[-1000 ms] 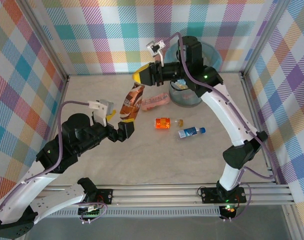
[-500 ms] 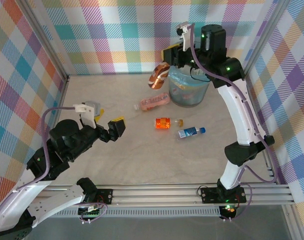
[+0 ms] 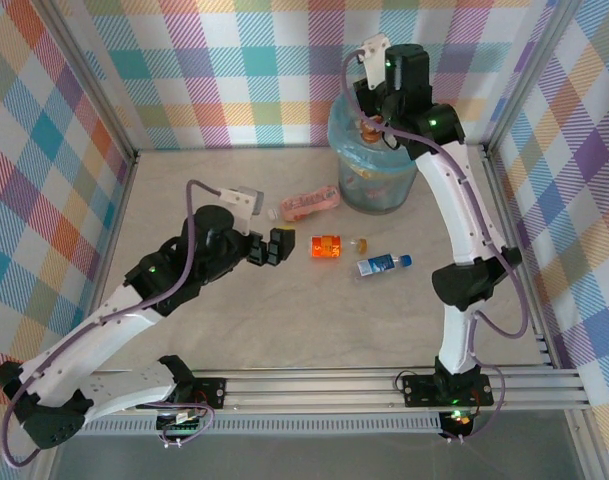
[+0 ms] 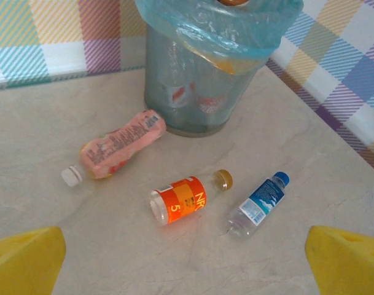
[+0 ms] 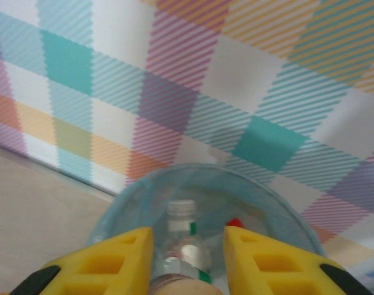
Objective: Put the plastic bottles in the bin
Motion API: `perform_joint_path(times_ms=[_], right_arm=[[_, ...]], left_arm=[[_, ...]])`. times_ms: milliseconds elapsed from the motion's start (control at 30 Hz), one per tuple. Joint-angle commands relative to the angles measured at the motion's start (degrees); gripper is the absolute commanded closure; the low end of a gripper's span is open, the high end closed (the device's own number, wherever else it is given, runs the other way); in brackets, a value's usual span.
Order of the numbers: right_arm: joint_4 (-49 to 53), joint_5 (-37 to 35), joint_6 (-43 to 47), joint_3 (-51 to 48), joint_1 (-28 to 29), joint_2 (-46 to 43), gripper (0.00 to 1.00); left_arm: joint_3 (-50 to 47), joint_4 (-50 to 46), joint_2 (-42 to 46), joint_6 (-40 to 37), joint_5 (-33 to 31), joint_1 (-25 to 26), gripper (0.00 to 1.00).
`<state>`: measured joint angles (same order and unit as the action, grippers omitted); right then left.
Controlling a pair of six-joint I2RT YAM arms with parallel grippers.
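The bin [image 3: 384,188], grey-blue with a light blue liner, stands at the back of the table. Above its mouth my right gripper [image 3: 368,124] is shut on a clear plastic bottle [image 5: 185,249] with a white cap and a brownish label. Three plastic bottles lie on the table: a pink one [image 4: 116,144], an orange-labelled one [image 4: 183,200] and a blue-labelled one [image 4: 257,203]. My left gripper [image 3: 274,247] stands open just left of the orange bottle [image 3: 329,246], nothing between its yellow fingers [image 4: 27,261].
Other bottles show through the bin wall [image 4: 196,92], and a red cap [image 5: 234,222] lies inside. Checked walls close the table at the back and both sides. Bare tabletop [image 3: 314,320] lies between the bottles and the near rail.
My right arm has swung the held bottle from over the table up and back to above the bin. My left arm has reached forward and right towards the lying bottles, jaws staying open.
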<state>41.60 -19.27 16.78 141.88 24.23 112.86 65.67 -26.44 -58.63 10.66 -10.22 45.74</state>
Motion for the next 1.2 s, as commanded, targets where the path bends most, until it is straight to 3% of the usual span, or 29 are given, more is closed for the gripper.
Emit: perform_joint_path(times_ms=[0, 200, 267, 367, 533, 600, 700, 767, 1167], right_arm=[[-1.1, -6.0, 4.0, 1.0, -1.1, 1.9, 0.88], [-4.2, -7.4, 5.2, 0.1, -3.0, 4.6, 0.84], [-4.5, -7.3, 6.7, 0.5, -3.4, 6.2, 0.88], [-5.9, -7.4, 8.1, 1.1, -3.3, 7.8, 0.82], [-12.0, -9.8, 11.2, -1.9, -2.6, 8.4, 0.63], [-15.7, -12.7, 15.1, -3.3, -1.6, 9.3, 0.49], [-15.0, -15.0, 18.3, -0.9, -0.6, 11.7, 0.34], [-13.1, -15.5, 18.2, 0.6, -0.1, 12.5, 0.30], [-4.4, -12.2, 8.3, 0.0, -0.1, 12.1, 0.26]], left_arm=[[2.5, 4.6, -0.7, 1.2, 2.6, 0.4, 0.00], [0.5, 5.8, -0.7, 4.2, 2.3, 0.3, 0.00], [-0.2, 5.5, -0.1, 4.6, 1.6, 0.4, 0.00], [-0.7, 4.8, 0.8, 4.7, 0.2, 0.4, 0.00], [-2.1, 4.7, 2.7, 5.1, -2.1, 0.3, 0.00], [-2.9, 5.1, 3.5, 5.4, -2.7, 0.3, 0.00], [-3.4, 4.7, 4.1, 5.7, -2.9, 0.3, 0.00], [-3.4, 4.2, 4.4, 5.6, -3.0, 0.3, 0.00], [-4.3, 2.5, 6.2, 5.7, -3.9, 0.4, 0.00]])
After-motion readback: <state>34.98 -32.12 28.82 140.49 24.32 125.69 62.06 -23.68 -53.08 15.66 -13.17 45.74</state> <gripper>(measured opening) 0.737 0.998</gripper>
